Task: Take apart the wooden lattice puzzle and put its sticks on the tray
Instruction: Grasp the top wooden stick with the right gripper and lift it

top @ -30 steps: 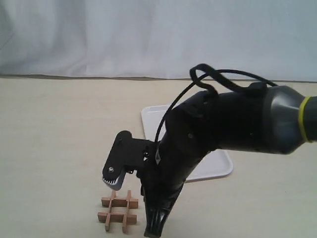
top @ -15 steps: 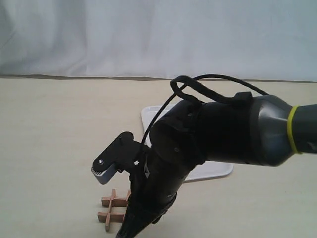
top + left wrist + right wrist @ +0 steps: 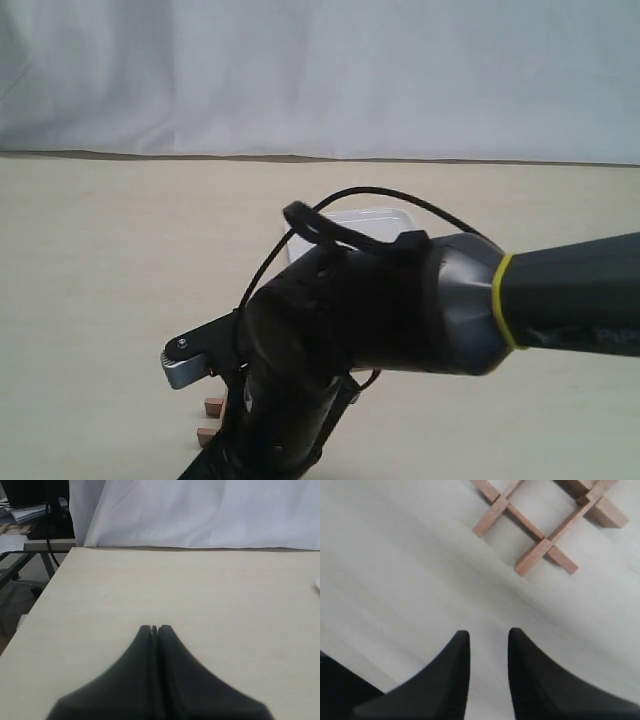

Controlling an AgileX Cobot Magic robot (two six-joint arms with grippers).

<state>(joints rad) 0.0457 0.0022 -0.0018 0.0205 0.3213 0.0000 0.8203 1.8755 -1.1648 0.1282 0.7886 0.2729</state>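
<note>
Wooden puzzle (image 3: 546,543) lies flat on the pale table (image 3: 200,590), intact. None of its sticks (image 3: 492,514) is on the tray (image 3: 372,215) yet.

Right wrist view: the right hand (image 3: 489,632) hovers near the puzzle, fingers a narrow gap apart, holding nothing.

Exterior view: the right arm (image 3: 400,320) hides most of the puzzle; only 2 stick ends show beneath it. The white tray sits farther back, partly behind the arm.

Left hand (image 3: 155,627) is closed tight and empty over bare table; no puzzle in its view.

Count: 1 puzzle of 4 crossed sticks (some cut off by the frame edge), 1 tray, 2 hands.

Handling, est.: light, stiff, dry wood, prob. held together only by notch friction, and likely to slide on the smooth table. Best grip: pinch 1 protruding stick end across its narrow sides, w/ the other hand pinning the rest.
</note>
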